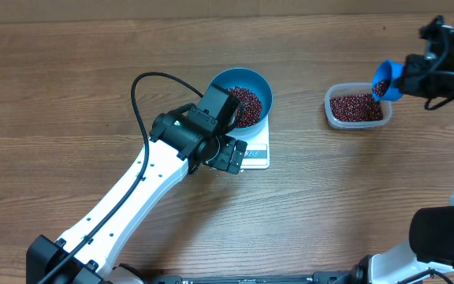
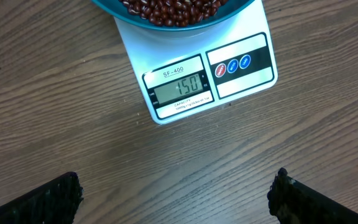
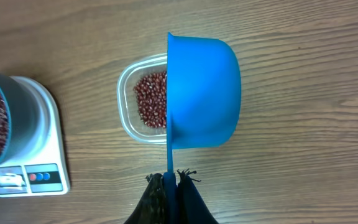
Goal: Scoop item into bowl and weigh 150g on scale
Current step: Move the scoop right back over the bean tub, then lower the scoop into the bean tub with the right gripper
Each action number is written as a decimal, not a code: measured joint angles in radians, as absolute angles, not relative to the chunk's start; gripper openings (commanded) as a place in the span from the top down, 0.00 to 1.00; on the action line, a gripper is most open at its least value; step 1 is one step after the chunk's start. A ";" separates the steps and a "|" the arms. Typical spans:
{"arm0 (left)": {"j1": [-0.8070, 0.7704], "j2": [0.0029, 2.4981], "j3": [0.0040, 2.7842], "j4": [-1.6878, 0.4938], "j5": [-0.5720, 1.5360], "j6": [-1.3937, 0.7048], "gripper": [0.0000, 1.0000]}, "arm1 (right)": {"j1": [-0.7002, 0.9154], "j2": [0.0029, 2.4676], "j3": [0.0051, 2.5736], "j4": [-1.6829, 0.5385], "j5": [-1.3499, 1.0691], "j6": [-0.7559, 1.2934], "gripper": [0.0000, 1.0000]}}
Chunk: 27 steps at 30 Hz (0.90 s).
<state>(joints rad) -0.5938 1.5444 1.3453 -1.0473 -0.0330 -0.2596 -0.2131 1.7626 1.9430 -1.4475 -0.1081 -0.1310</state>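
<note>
wrist-cam view first: the left gripper (image 2: 176,202) has its jaws spread wide, holding nothing, parked just off the 6 o'clock edge of the scale (image 2: 241,62). the display (image 2: 178,88) looks like it reads 150, so by my reckoning the target weight is hit.

next out, the blue bowl (image 1: 262,88) sits on the scale, overhanging it toward 12 o'clock, with the beans (image 1: 247,102) heaped inside. a fair pile, none spilled on the table that i can see.

further off, at about 3 o'clock from the bowl and well apart from it, is the clear tub (image 1: 329,106) with the rest of the beans. the right gripper (image 3: 169,186) is pinched tight on the handle of the blue scoop (image 3: 204,93), which hangs tipped on its side above the tub's 2 o'clock corner. overhead it seems to have a few beans in it.

my take: scooping is basically over and this is the check-the-number step. the next move just needs the leftover beans dumped into the tub, not the bowl, and nobody bumping the scale.
</note>
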 measured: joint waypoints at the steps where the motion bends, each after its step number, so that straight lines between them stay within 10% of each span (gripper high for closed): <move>1: -0.594 1.544 1.345 -1.048 -0.033 -0.260 0.01 | -0.192 1.763 1.943 -1.450 -0.078 -0.122 0.96; 27: -0.594 1.544 1.345 -1.048 -0.033 -0.260 0.00 | -0.005 1.763 1.943 -1.493 0.239 -0.030 0.96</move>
